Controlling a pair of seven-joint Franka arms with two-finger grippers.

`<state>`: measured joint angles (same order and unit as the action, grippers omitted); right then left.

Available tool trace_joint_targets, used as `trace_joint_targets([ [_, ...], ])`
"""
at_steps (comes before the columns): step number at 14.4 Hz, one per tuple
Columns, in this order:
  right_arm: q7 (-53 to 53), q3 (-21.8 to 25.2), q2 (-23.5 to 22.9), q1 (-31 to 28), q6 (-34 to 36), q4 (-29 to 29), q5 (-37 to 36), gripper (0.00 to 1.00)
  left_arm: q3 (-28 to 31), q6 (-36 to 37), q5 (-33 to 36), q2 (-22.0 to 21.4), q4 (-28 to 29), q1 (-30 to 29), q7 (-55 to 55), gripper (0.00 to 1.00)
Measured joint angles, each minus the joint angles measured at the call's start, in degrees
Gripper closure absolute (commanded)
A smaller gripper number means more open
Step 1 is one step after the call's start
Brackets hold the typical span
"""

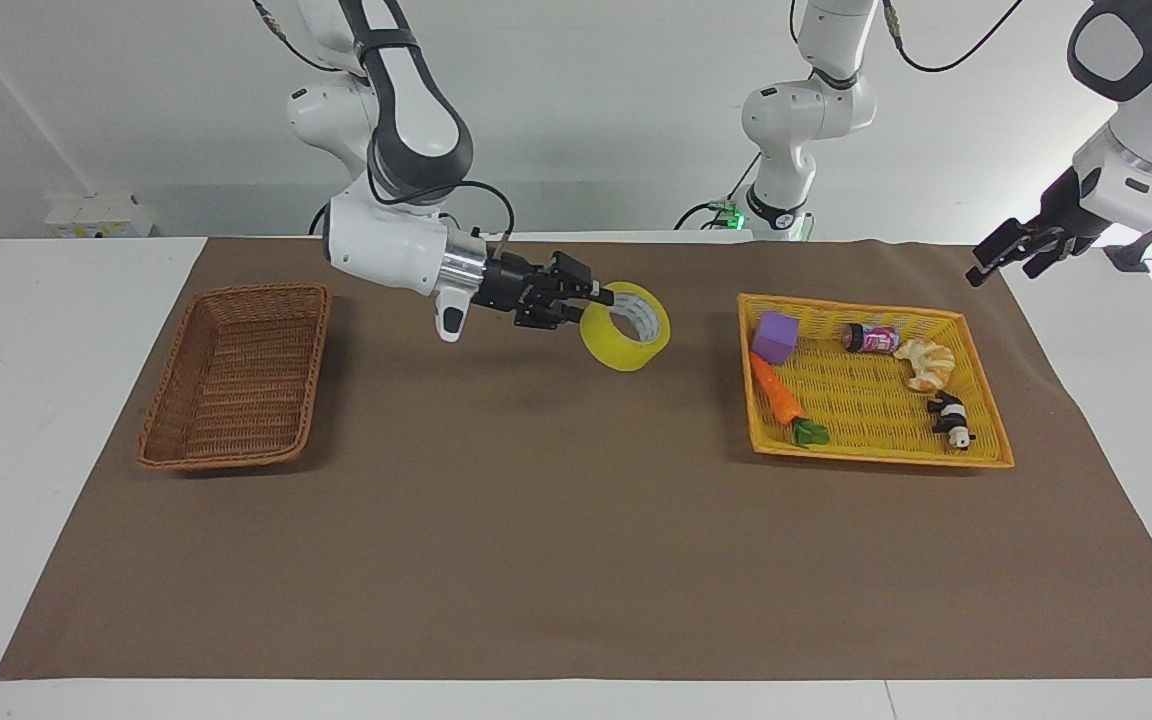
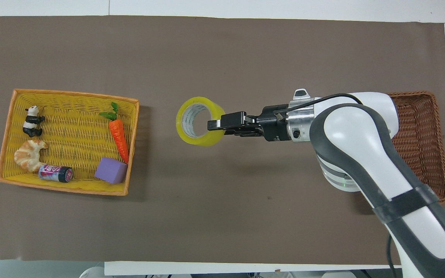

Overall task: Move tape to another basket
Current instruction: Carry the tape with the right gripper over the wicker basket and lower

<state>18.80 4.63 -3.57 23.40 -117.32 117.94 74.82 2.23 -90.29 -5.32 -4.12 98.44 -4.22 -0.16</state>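
The tape (image 1: 618, 350) is a yellow roll held up in the air over the brown mat, between the two baskets; it also shows in the overhead view (image 2: 201, 141). My right gripper (image 1: 604, 296) is shut on the roll's wall, with one finger on each flat face, and shows in the overhead view (image 2: 215, 124) too. The brown wicker basket (image 1: 316, 360) stands empty at the right arm's end of the mat and also appears in the overhead view (image 2: 440, 146). My left gripper (image 1: 1006, 262) is open and empty, raised over the mat's edge at the left arm's end.
A yellow plastic basket (image 1: 871, 455) at the left arm's end holds a purple block (image 1: 774, 336), a carrot (image 1: 776, 392), a can (image 1: 869, 339), a croissant (image 1: 926, 364) and a panda figure (image 1: 952, 420). The brown mat (image 1: 576, 540) covers the table's middle.
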Motion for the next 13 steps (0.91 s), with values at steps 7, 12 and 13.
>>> trace_joint_targets([
  [7, 6.0, 0.5, 0.0, -21.4, 18.2, -0.4, -13.7, 1.0, -0.5, -0.6, 0.1, 0.0, 0.0, 0.0, 0.0, 0.0],
  [12, 9.2, 0.9, 0.0, -38.6, 31.7, -4.3, -25.9, 1.0, -0.6, -3.1, 0.1, 0.1, 0.0, 0.1, 0.0, 0.0],
  [13, 11.1, 0.9, 0.0, -41.7, 33.5, -5.4, -29.0, 1.0, -0.6, -3.3, 0.1, 0.1, 0.0, 0.1, 0.0, 0.0],
])
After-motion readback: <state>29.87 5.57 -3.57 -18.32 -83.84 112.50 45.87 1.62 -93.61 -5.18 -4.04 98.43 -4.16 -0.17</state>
